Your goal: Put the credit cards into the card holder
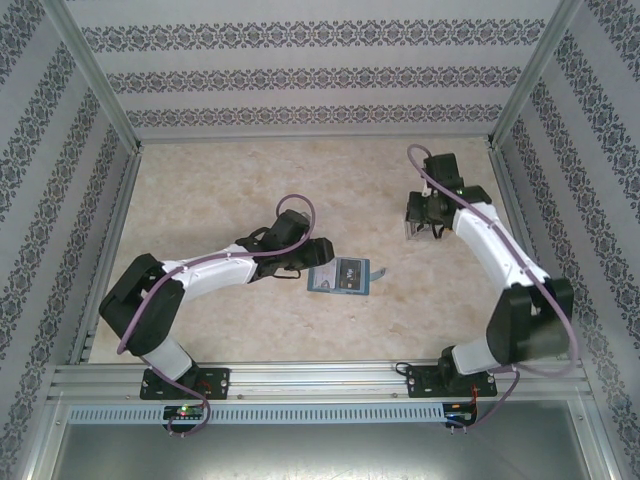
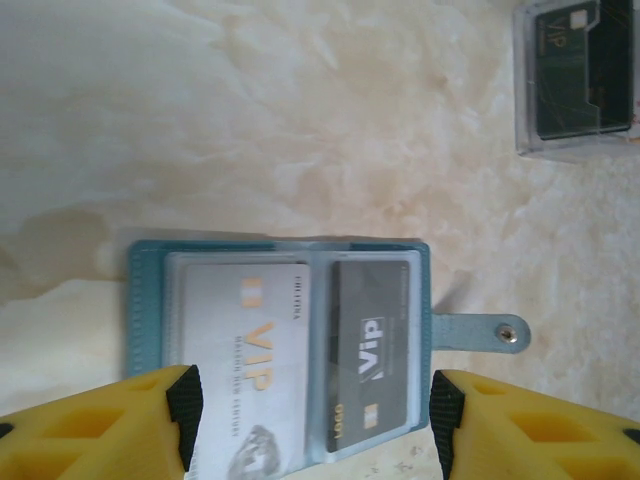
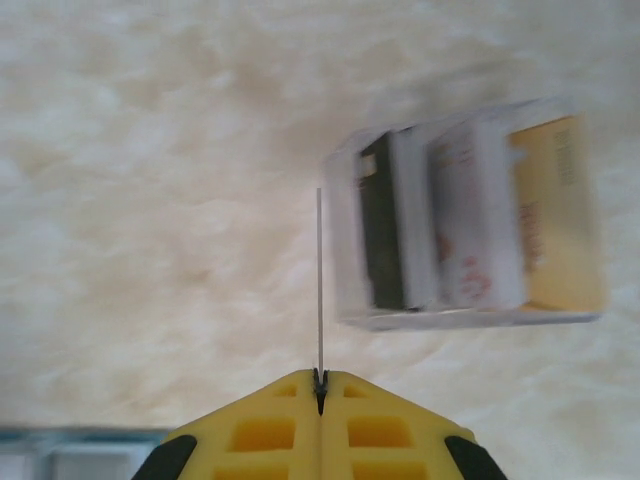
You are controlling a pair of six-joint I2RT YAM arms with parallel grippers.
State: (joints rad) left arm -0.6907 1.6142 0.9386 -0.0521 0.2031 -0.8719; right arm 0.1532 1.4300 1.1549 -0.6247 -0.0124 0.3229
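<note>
**One card pinched, two pockets already full**

My left pincer (image 2: 312, 416) hangs released over the near edge of the card holder (image 2: 148, 300). One yellow finger stands on either side of it, and neither touches anything I can see. The holder lies open and flat on the table (image 1: 220, 190), roughly between my two arms. Its left pocket carries a white card (image 2: 250, 350) and its right pocket a dark grey card (image 2: 372, 345). The snap tab (image 2: 488, 331) pokes out to the right.

Farther right sits the clear box (image 3: 470, 220), with the spare cards (image 3: 470, 230), dark, whitish and tan, standing inside. My right pincer (image 3: 320, 382) is clenched on one thin card (image 3: 320, 280), seen edge-on as a fine line rising from my fingertips. It is just beside the box's left wall; I cannot tell whether it touches.

As I read it, the step in hand is carrying this card across to the holder. I pinch only a narrow strip of it, so I should grip firmly and lift straight to stop it pivoting. Then I should roll the wrist until the card lies nearly flat. Both visible pockets look taken, and I cannot tell where a free sleeve is. My left pincer should pin the teal border so the holder does not skid. The card should go in slowly and at a low angle.
</note>
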